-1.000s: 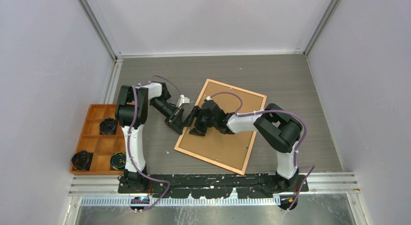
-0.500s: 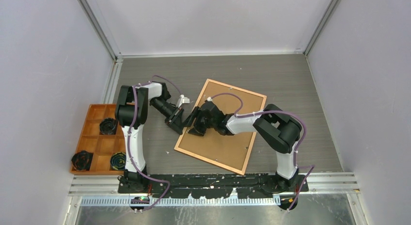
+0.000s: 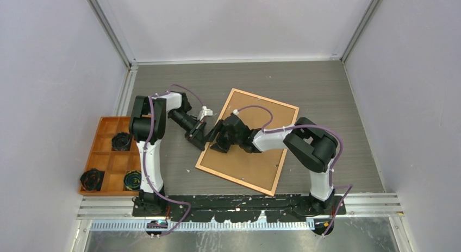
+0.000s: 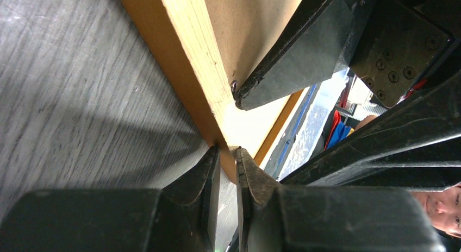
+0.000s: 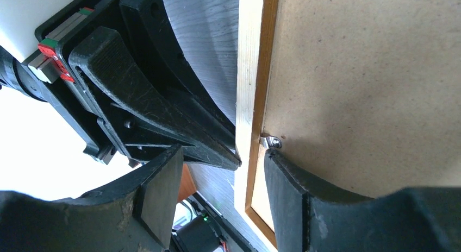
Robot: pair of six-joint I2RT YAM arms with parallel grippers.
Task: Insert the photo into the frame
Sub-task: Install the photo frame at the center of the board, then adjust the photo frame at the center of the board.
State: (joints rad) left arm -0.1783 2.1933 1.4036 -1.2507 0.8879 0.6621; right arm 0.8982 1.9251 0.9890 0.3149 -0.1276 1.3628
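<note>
The frame [image 3: 255, 154] lies back up on the table, its brown fibreboard back [image 5: 369, 73] showing. My left gripper [image 4: 227, 151] is shut on the frame's left wooden rail [image 4: 185, 51], which runs between its fingertips. My right gripper [image 5: 223, 152] stands open astride the same rail [image 5: 247, 62]. One of its fingers [image 5: 293, 197] rests on the fibreboard just below a small metal tab [image 5: 270, 142], and the other hangs outside the rail. Both grippers [image 3: 209, 139] meet at the frame's left edge. The photo is not in view.
An orange compartment tray [image 3: 108, 154] with black items sits at the left, beside the left arm's base. Grey walls close in on both sides and at the back. A metal rail [image 3: 239, 206] runs along the near edge.
My right gripper has crept slightly left along the frame's back and its jaws have narrowed a little. The left gripper and the frame have not moved.
</note>
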